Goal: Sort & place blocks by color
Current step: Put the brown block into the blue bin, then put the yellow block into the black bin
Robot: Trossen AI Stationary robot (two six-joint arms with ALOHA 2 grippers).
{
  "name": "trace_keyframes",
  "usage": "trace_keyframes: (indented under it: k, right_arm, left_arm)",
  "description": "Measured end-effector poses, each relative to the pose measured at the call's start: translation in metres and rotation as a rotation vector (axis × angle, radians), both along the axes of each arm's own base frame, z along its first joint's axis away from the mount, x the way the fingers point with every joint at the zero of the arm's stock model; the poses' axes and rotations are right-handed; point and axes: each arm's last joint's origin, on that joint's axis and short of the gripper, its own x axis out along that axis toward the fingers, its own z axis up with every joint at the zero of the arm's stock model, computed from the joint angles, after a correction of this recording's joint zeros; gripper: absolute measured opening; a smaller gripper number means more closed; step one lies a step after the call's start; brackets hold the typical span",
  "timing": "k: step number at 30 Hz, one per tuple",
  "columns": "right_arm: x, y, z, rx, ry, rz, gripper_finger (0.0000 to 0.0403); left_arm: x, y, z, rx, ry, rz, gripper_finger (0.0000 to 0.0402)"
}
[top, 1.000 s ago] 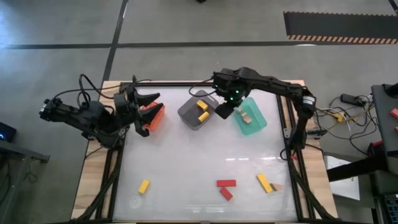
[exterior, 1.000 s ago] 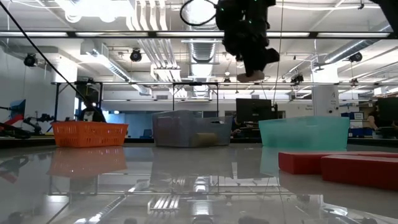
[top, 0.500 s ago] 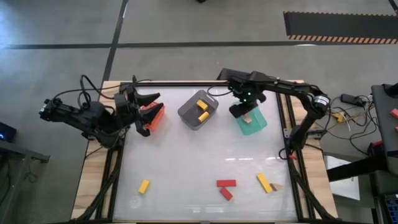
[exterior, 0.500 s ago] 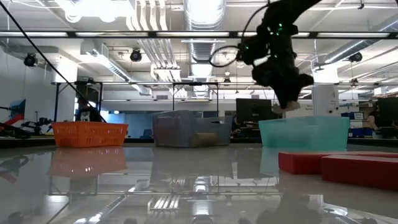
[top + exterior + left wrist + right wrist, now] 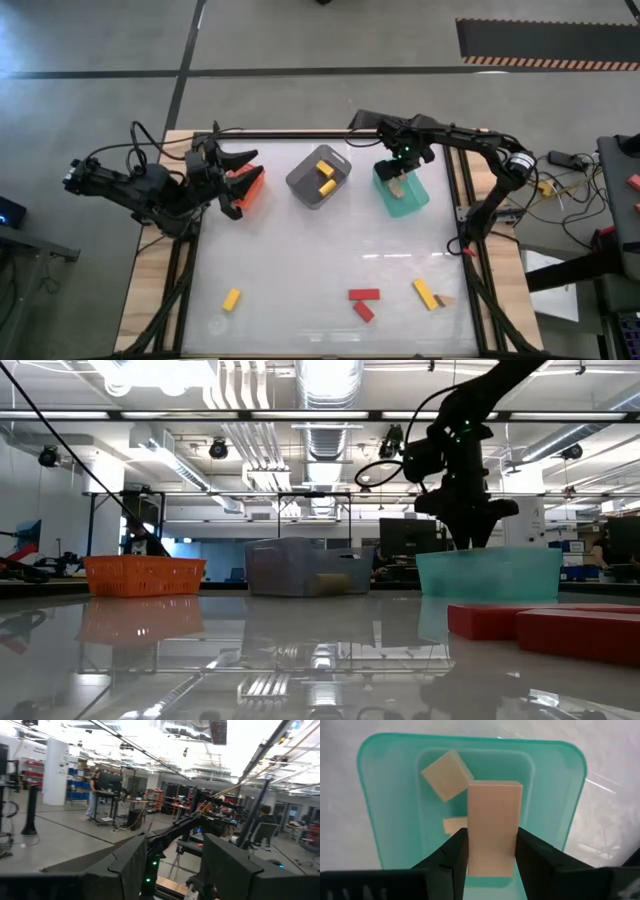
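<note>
Pale tan bar (image 5: 492,827) above two tan blocks (image 5: 447,781), yellow pair (image 5: 325,176) binned — others loose (image 5: 364,295)

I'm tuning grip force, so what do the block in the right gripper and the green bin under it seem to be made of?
The pale tan block, held in the right gripper, looks like unfinished wood: matte, even, sharp-edged, though no grain shows. The green bin looks like moulded plastic: translucent teal walls, rounded corners, a soft sheen. The left gripper waits high above the table.

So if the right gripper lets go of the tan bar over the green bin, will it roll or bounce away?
Probably not: the tan bar has flat faces, so it should not roll. The right gripper holds it over the green bin, whose walls would likely stop it. It looks stiff.
</note>
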Motion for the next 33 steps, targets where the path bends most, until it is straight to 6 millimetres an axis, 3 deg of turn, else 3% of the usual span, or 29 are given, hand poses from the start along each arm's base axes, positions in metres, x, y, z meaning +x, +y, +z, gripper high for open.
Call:
trace_keyframes:
  k: [8, 20, 26, 33]
  right_arm:
    - [-0.001, -0.001, 0.000, -0.024, 0.023, -0.011, 0.0152]
    - [-0.003, 0.001, 0.005, -0.025, 0.003, -0.009, 0.0154]
    - [-0.007, 0.006, 0.027, -0.070, -0.066, -0.010, 0.0147]
    - [-0.019, 0.018, 0.061, -0.153, -0.178, -0.045, 0.0134]
  left_arm:
    - [0.001, 0.000, -0.001, -0.006, 0.006, 0.019, 0.0181]
    - [0.002, 0.001, -0.003, -0.022, 0.017, 0.065, 0.0181]
    - [0.005, 0.000, -0.010, -0.082, 0.049, 0.057, 0.0181]
    - [0.019, -0.004, -0.037, -0.303, 0.149, 0.039, 0.0180]
